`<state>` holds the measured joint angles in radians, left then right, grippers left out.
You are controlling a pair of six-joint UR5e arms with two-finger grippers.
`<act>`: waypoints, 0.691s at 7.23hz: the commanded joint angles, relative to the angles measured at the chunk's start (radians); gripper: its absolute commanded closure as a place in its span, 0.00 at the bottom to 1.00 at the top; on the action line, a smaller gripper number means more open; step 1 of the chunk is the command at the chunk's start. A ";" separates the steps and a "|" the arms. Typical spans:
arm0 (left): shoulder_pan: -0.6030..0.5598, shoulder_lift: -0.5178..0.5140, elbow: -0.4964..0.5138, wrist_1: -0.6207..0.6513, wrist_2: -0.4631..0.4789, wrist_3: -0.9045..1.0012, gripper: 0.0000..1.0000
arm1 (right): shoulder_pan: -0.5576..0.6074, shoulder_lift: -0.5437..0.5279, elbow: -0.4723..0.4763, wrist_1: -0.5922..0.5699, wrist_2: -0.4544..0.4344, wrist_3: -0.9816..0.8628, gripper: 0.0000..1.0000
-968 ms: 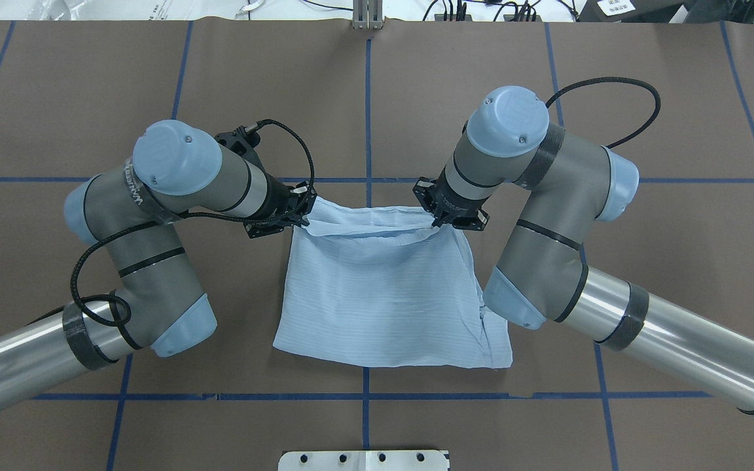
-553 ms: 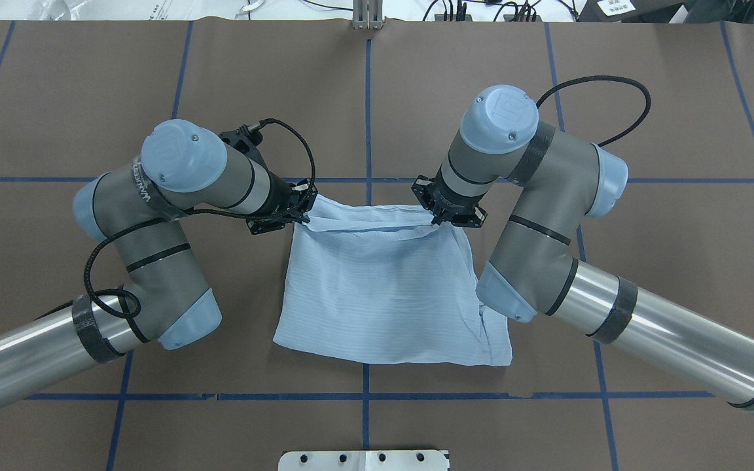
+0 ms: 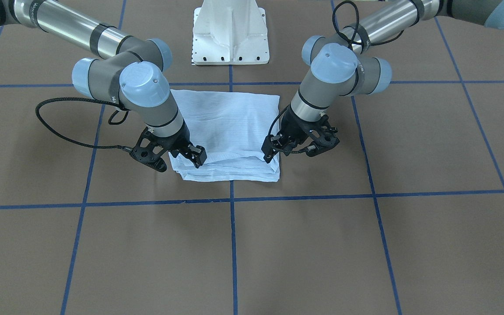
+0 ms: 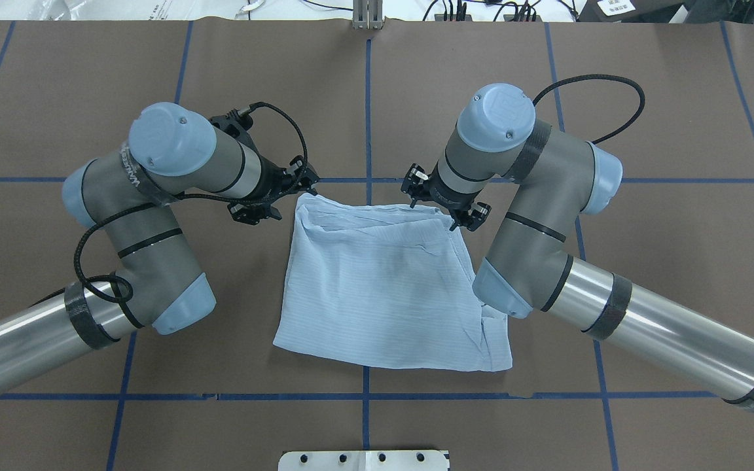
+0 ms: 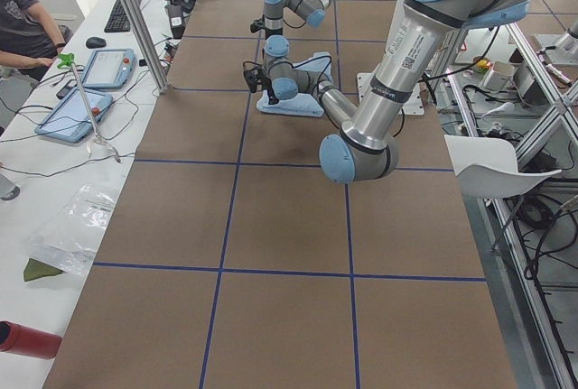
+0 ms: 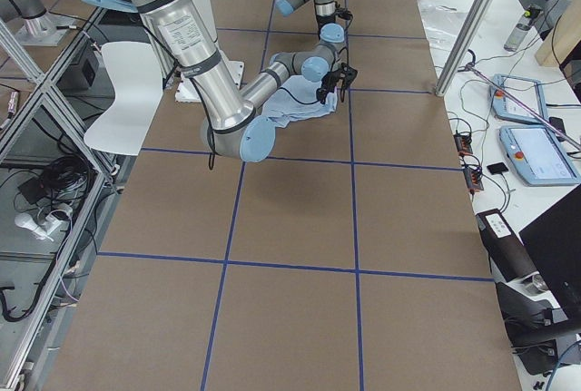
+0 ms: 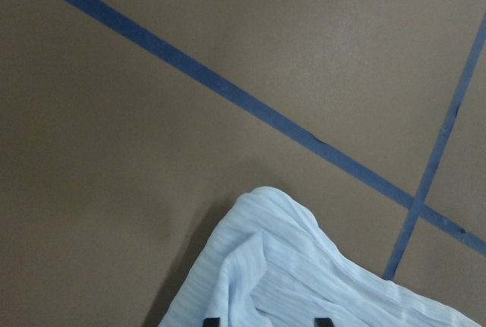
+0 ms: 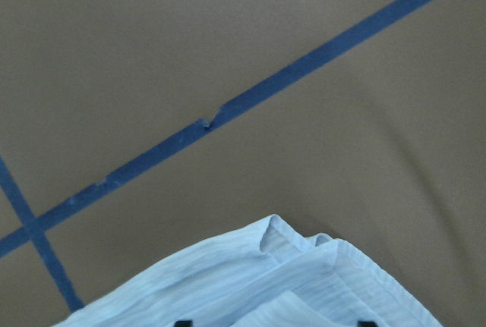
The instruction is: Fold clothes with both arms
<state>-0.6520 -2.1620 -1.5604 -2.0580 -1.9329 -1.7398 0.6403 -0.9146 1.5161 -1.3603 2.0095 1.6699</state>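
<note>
The light-blue striped shirt (image 4: 383, 288) lies folded into a rough square at the middle of the brown table, its far edge doubled over in layers (image 3: 230, 173). My left gripper (image 4: 290, 197) hovers open just off the shirt's far-left corner, touching nothing. At the far-right corner my right gripper (image 4: 438, 206) is open too, with nothing between its fingers. Each wrist view looks down on a shirt corner (image 7: 304, 281) (image 8: 304, 285), with two black fingertips set wide apart at the bottom edge. Collar, buttons and label are hidden in the folds.
The white pedestal base (image 3: 230, 39) stands at the robot's side of the table. Blue tape lines (image 4: 367, 111) cross the brown surface. Side benches hold tablets (image 5: 108, 66), a red bottle (image 5: 27, 342) and cables, and a seated person (image 5: 23, 14) is at one of them.
Both grippers have opened and let go of the shirt's far edge, which has dropped flat onto the fold. The left one has drawn slightly outward and away from the cloth.
</note>
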 commanded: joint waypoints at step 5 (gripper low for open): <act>-0.086 0.071 -0.130 0.073 -0.086 0.085 0.00 | -0.140 -0.003 0.044 0.021 -0.057 -0.168 0.00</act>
<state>-0.7348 -2.0982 -1.6672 -2.0013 -2.0140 -1.6635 0.5229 -0.9170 1.5594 -1.3363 1.9710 1.5626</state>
